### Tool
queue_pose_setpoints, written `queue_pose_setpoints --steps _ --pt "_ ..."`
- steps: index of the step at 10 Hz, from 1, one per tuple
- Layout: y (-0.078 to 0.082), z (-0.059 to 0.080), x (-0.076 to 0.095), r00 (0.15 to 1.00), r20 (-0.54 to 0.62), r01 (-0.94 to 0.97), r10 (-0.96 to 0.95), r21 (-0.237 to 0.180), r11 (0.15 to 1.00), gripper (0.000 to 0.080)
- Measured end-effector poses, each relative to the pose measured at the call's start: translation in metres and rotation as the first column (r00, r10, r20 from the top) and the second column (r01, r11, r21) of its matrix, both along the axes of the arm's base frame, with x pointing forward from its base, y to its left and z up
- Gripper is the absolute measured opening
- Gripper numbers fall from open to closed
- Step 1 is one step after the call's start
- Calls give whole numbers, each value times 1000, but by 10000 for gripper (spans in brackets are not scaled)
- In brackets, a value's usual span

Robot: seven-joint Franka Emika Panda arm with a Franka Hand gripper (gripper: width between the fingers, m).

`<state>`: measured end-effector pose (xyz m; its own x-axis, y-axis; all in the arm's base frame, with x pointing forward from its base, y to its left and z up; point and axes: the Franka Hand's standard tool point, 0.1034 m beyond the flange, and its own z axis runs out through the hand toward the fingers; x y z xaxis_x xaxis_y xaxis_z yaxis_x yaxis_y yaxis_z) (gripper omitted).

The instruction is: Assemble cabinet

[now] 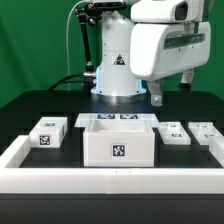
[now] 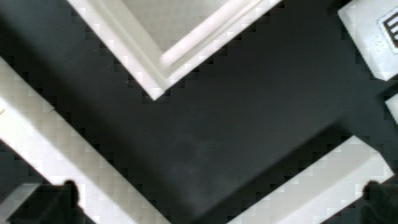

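Note:
The cabinet is a white open-topped box with a black-and-white tag on its front face. It stands on the black table in the middle of the exterior view. My gripper hangs high above the table at the exterior view's right, well apart from the cabinet. In the wrist view my gripper is open and empty, with the dark fingertips at the frame's edges over bare black table. A corner of the cabinet shows clearly at the top of the wrist view.
A tagged white piece lies left of the cabinet, two smaller ones right of it. The marker board lies behind the cabinet. A white border rail runs along the front and sides; white rail bands cross the wrist view.

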<state>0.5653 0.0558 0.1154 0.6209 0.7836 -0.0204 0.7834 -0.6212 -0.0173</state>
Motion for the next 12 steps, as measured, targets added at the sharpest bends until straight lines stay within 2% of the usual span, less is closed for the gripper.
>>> queue_pose_setpoints --steps 7,8,9,10,12 --pt "-1 -1 0 1000 1 -8 8 0 1000 797" --pt "-7 -4 -4 986 37 -164 164 0 986 797" --pt "-11 -8 -14 974 25 -226 226 -4 974 797" --pt "-14 -9 -14 942 19 -335 335 -14 942 797" --pt "-17 -9 -14 956 18 -294 294 -6 956 797"
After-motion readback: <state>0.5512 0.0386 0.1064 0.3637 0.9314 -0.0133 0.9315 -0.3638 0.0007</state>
